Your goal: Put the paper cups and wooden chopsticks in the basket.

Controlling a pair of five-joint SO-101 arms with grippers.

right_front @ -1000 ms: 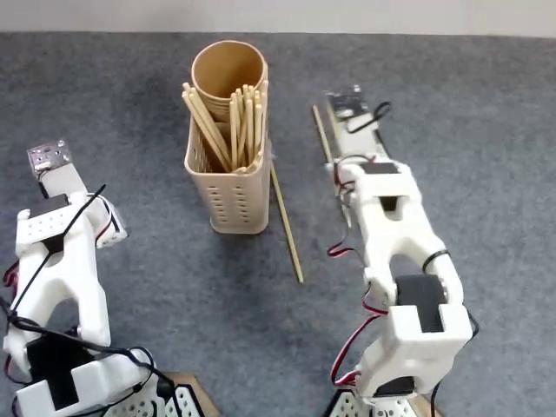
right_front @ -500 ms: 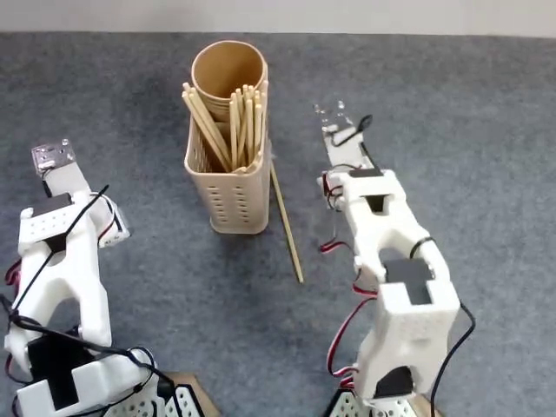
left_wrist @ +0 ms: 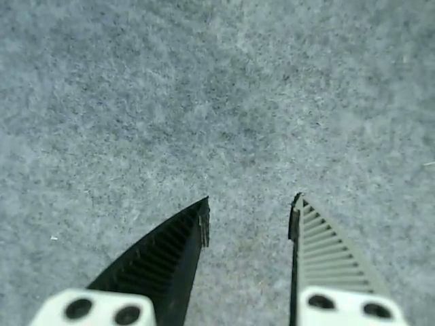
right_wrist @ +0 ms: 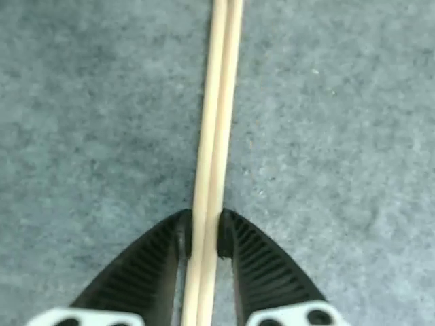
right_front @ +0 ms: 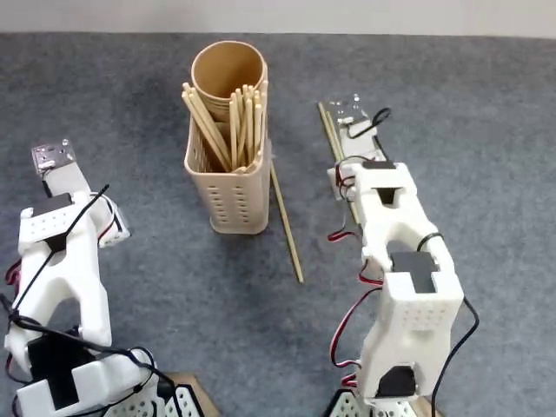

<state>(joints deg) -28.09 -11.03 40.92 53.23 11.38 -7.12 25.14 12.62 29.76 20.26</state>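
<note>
The fingers of the right gripper (right_wrist: pixel 204 227) pinch 2 pale wooden chopsticks (right_wrist: pixel 219 102) on the grey felt desk (right_front: pixel 130 104). The fingers of the left gripper (left_wrist: pixel 249 210) are spread apart, holding nothing.
</note>
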